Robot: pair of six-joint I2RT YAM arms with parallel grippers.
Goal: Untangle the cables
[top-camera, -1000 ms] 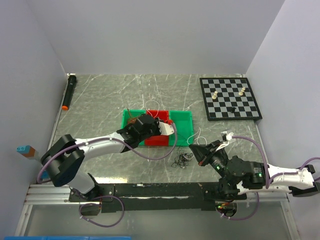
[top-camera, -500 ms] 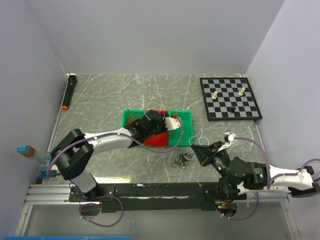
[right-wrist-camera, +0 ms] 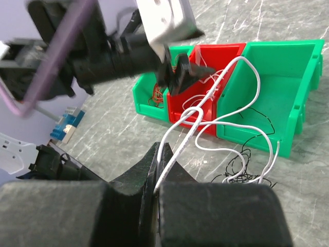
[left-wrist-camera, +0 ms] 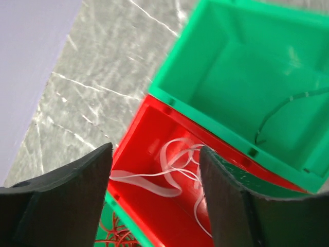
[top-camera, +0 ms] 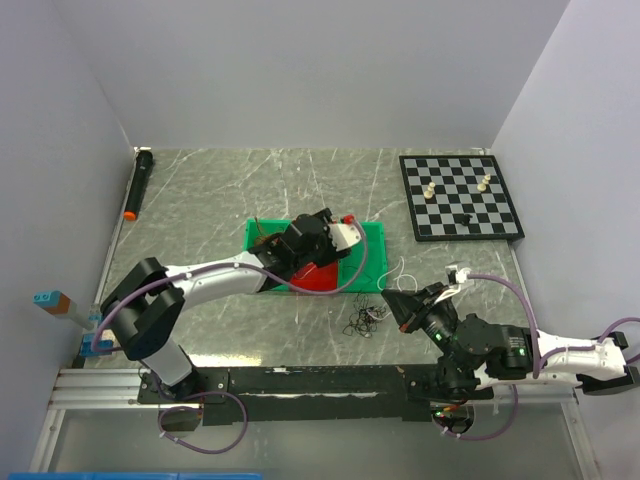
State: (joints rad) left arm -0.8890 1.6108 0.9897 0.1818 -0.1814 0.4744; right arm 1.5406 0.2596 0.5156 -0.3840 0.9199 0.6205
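Observation:
My left gripper (left-wrist-camera: pixel 154 172) hangs open over the red bin (left-wrist-camera: pixel 154 216), and loose white cables (left-wrist-camera: pixel 177 162) lie in that bin between its fingers. Red cables (left-wrist-camera: pixel 114 237) show in the green bin beside it. A black cable (left-wrist-camera: pixel 280 110) lies in the other green bin (left-wrist-camera: pixel 241 77). My right gripper (right-wrist-camera: pixel 156 175) is shut on a white cable (right-wrist-camera: pixel 237 100) that loops up toward the bins. A black tangle (right-wrist-camera: pixel 241 165) lies on the table next to it. From above, the left gripper (top-camera: pixel 335 250) is over the bins and the right gripper (top-camera: pixel 395 300) is beside the black tangle (top-camera: pixel 364 319).
Three bins stand in a row: green (top-camera: pixel 262 234), red (top-camera: pixel 318 277), green (top-camera: pixel 372 250). A chessboard (top-camera: pixel 462 196) with a few pieces is at the back right. A black torch (top-camera: pixel 137 183) lies along the left edge. Small blocks (top-camera: pixel 52 300) sit off the table's left side.
The left gripper has opened and let white cable drop into the red bin, shifting up and right over the bins. The right gripper has stayed shut and still.

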